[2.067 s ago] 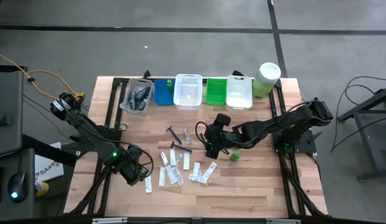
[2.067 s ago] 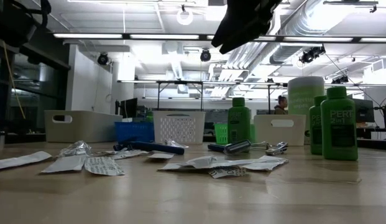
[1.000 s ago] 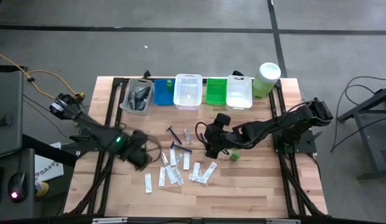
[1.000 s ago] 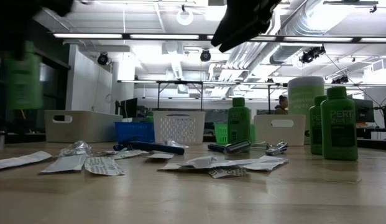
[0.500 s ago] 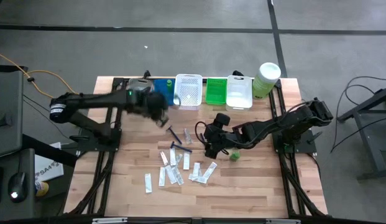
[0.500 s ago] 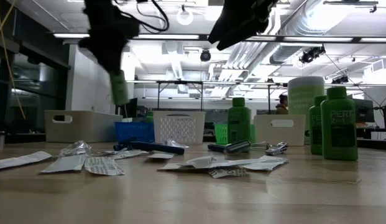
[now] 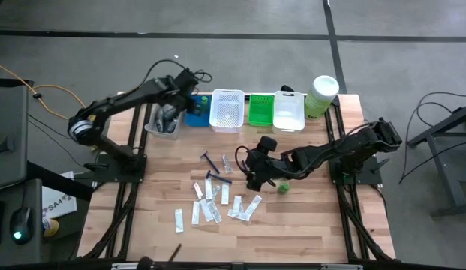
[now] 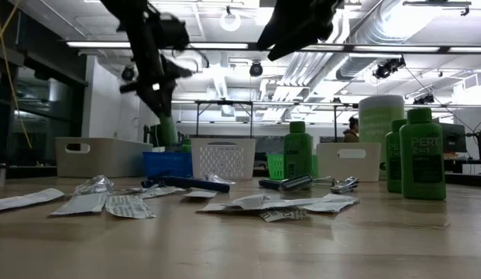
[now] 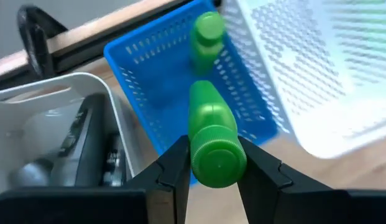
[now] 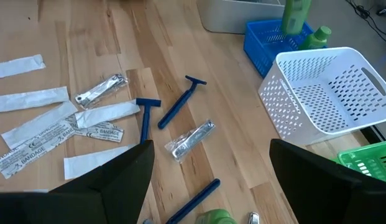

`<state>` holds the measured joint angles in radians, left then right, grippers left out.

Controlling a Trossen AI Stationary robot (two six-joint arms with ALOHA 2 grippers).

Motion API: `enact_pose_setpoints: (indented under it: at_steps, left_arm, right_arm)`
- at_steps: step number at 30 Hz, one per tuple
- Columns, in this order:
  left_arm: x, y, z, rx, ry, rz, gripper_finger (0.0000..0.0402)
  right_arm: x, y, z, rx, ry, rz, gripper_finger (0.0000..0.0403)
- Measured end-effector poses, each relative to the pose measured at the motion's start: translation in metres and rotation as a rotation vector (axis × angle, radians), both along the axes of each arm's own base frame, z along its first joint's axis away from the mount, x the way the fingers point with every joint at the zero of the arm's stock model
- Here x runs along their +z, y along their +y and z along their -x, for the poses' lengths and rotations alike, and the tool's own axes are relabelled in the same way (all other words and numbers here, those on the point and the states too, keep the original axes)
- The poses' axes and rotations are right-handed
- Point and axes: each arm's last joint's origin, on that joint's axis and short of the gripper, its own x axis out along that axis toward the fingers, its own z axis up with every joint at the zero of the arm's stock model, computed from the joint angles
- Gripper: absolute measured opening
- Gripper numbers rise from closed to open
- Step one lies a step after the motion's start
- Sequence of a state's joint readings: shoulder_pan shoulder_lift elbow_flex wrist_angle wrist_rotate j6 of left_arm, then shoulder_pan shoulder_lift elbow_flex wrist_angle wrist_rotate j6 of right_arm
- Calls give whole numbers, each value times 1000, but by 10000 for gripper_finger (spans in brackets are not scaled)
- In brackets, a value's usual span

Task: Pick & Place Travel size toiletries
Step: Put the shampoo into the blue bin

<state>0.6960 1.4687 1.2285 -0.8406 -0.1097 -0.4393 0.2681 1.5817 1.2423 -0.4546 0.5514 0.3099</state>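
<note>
My left gripper (image 7: 189, 96) hangs over the blue basket (image 7: 195, 114) at the far edge, shut on a small green bottle (image 9: 208, 118). Another green bottle (image 9: 208, 31) stands inside that basket. My right gripper (image 7: 255, 178) waits open above the middle of the table, with nothing between its fingers. Under it lie blue razors (image 10: 177, 106), flat white sachets (image 7: 210, 206) and silvery packets (image 10: 189, 140), and one more green bottle (image 7: 284, 187) stands upright on the wood. My left gripper pinches the green bottle at its cap end (image 9: 217, 163) between its two fingers. The fingers slant down from above. The bottle's body sticks out beyond the fingertips, tilted (image 8: 164, 128), and hangs clear above the blue basket.
A row of baskets lines the far edge: grey (image 7: 165, 118), blue, white (image 7: 226, 109), green (image 7: 260, 110), white (image 7: 289, 111). A big pale-green canister (image 7: 321, 94) stands at the far right. Two green bottles (image 8: 414, 153) stand near the low camera.
My left gripper has swung from the table's near left toward the far edge and to the right, carrying the green bottle, and has turned as it went. It now hangs over the blue basket.
</note>
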Motion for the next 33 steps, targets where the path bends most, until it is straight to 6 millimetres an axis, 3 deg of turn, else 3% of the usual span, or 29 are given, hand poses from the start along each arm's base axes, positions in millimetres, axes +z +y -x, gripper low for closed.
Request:
enact_pose_setpoints:
  at_steps: [5,11,20,33]
  left_arm:
    - [-12,29,2,53,33,35,101]
    - [-17,46,-13,38,49,39,101]
    - [-31,57,-23,49,128,77,101]
    - [-36,61,-27,87,115,67,101]
  right_arm:
    - [1,0,-1,1,-10,-4,313]
    - [1,0,-1,2,-10,-4,313]
    - [1,0,-1,9,-7,7,313]
    - [2,0,-2,13,-18,5,313]
